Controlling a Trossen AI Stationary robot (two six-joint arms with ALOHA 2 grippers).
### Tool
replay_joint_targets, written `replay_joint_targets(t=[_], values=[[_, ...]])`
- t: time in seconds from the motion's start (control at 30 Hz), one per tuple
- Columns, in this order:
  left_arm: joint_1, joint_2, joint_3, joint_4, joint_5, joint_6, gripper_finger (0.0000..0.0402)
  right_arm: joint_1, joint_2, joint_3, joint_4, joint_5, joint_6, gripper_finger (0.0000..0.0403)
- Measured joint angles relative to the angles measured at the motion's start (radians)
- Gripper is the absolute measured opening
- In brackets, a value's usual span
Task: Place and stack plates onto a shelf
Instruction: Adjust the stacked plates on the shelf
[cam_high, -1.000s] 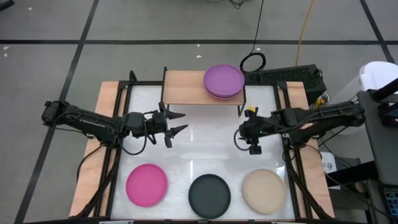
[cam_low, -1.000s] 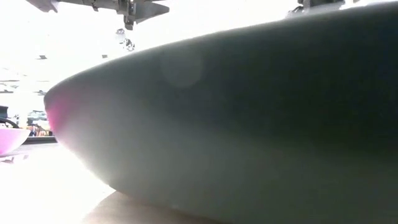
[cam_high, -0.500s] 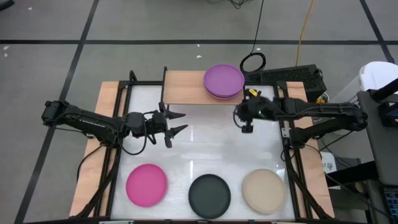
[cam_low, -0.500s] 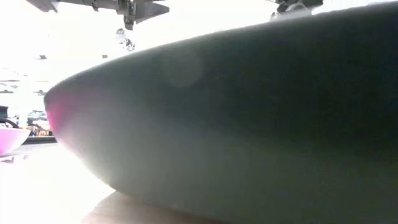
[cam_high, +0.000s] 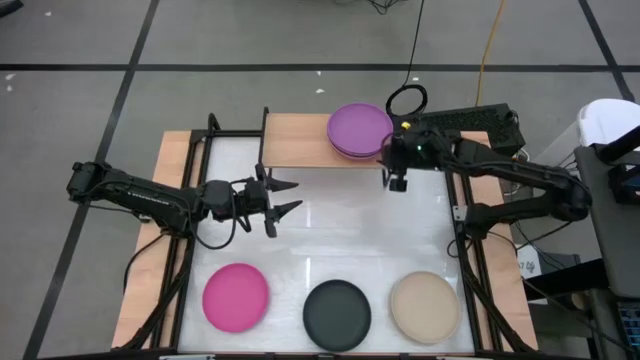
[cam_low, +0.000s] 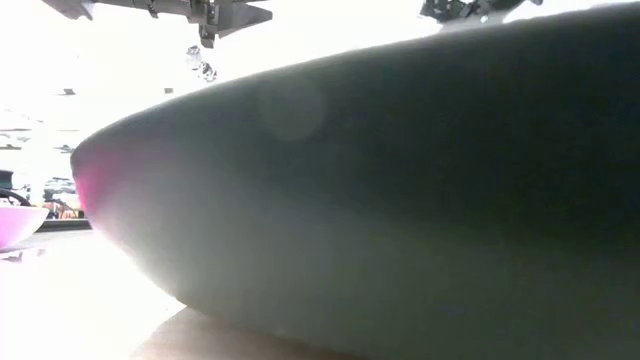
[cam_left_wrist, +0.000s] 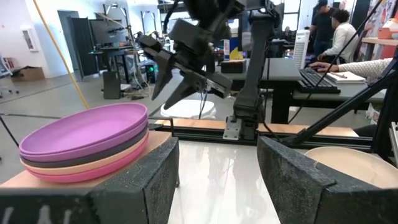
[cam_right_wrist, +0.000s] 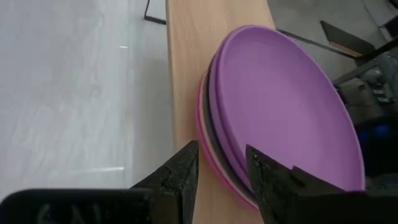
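Hovering at the front right corner of the shelf (cam_high: 325, 141), the right gripper (cam_high: 397, 180) sits just beside the stack of plates (cam_high: 360, 131), fingers parted with a narrow gap and nothing between them. Right wrist view: both dark fingers (cam_right_wrist: 176, 176) frame the near edge of the stack, which lies flat on the light-wood board; two purple plates (cam_right_wrist: 283, 102) on top, then a darker one, a beige one and a pink one (cam_right_wrist: 219, 165) at the bottom, rims roughly aligned. Whether the fingertips touch the rim cannot be told.

Left gripper (cam_high: 283, 197) is held over the white table (cam_high: 330, 240), left of centre, close to the shelf's front left corner, pointing toward the right arm. Its jaws are spread wide and empty. Left wrist view confirms: the two padded fingers (cam_left_wrist: 149, 180) stand far apart, the stack and the right gripper showing beyond them.

Three plates lie flat in a row along the table's near edge, apart from one another: magenta plate (cam_high: 236, 297) on the left, black plate (cam_high: 337, 314) in the middle, beige plate (cam_high: 425, 307) on the right. Low view is almost filled by the black plate's rim; the magenta plate's edge (cam_low: 18, 224) shows at far left.

A black keyboard (cam_high: 462, 121) lies behind the table near the shelf. People sit at desks in the room beyond.
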Motion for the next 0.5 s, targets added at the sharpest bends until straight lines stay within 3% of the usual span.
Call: replay_joint_targets(t=[0.5], values=[[0.001,0.000,0.000,0.000,0.000,0.000,0.0223,-0.139,0.081,0.000,0.040,-0.111,-0.041,0.0110]])
